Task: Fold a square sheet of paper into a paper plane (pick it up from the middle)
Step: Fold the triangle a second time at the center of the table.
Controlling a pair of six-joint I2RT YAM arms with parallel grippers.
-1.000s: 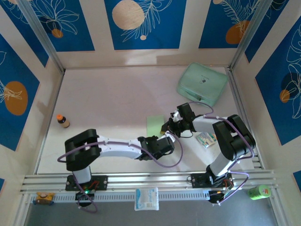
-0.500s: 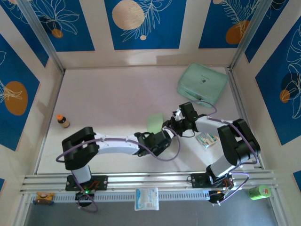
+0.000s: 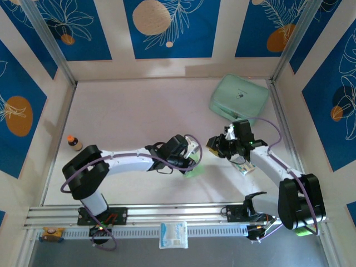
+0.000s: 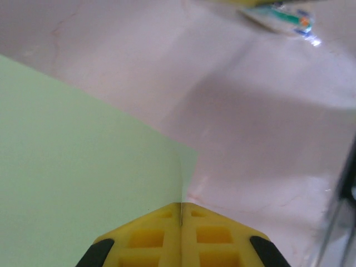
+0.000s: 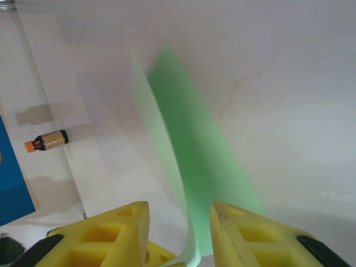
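- Table (image 3: 128,117): pale pinkish-white top, smooth, with faint marble-like veins in the wrist views.
- Back wall (image 3: 117,33): cream, set with blue panels bearing white leaf outlines and tan and orange discs.
- Left wall (image 3: 25,105) and right wall (image 3: 328,94): the same cream and blue pattern.
- Posts (image 3: 47,41): slanted aluminium bars in both back corners.
- Rails (image 3: 178,211): aluminium, along the table's near edge.
- Floor (image 3: 222,253): grey strip in front of the rails.
- Light: even, with soft shadows and a pale glare low on the back wall.

1 mint-green case (image 3: 239,99) back right; 1 small bottle (image 3: 74,143) far left.
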